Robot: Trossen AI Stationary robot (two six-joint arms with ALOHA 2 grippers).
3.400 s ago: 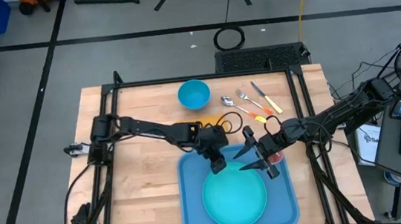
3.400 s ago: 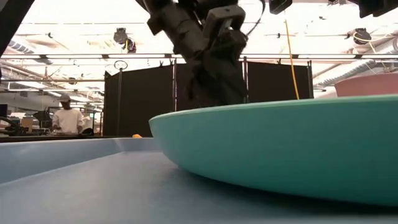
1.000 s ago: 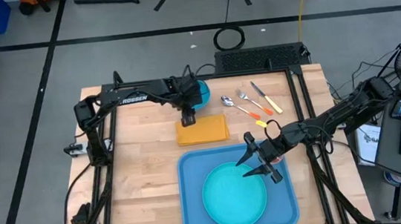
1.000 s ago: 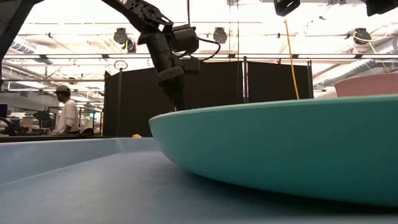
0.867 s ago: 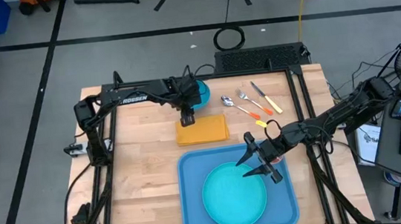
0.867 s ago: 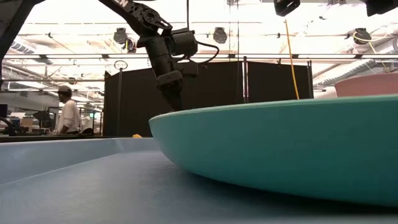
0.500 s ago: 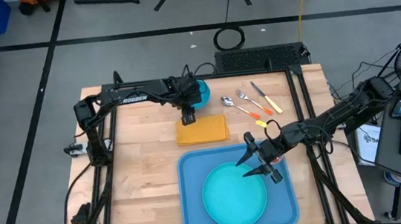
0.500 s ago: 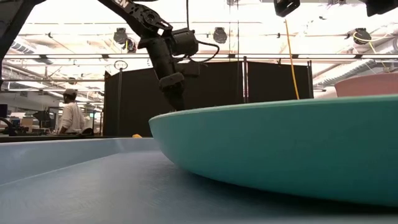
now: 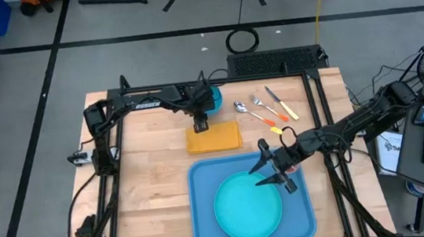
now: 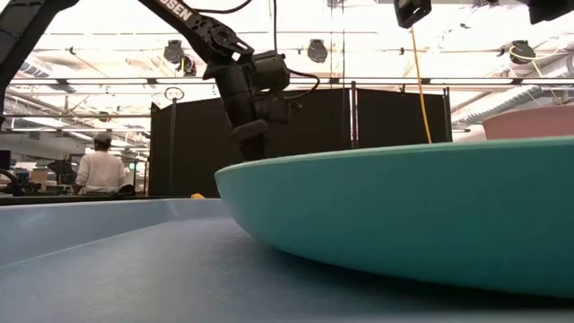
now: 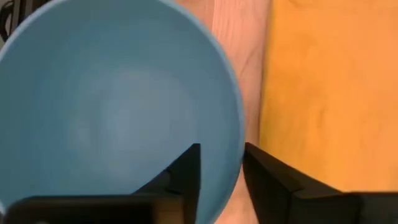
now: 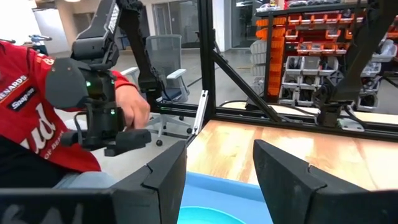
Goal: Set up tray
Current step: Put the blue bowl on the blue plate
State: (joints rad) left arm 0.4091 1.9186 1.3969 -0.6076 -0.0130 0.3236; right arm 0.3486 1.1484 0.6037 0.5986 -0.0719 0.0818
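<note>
Wooden worktop [image 9: 147, 180] carries the tray [image 9: 206, 214] at its near edge, a plate [image 9: 247, 207] already lying in it. Next in hand, I judge, is the bowl [image 9: 208, 97] at the far side: the left pincer [image 9: 201, 124] straddles its rim beside the napkin [image 9: 214, 138], fingers narrowly apart, one inside the wall and one outside (whether they pinch yet I cannot tell). The next move calls for clamping, then lifting toward the tray. Right pincer [image 9: 274, 170] hovers over the tray's far right corner, partly open, empty
</note>
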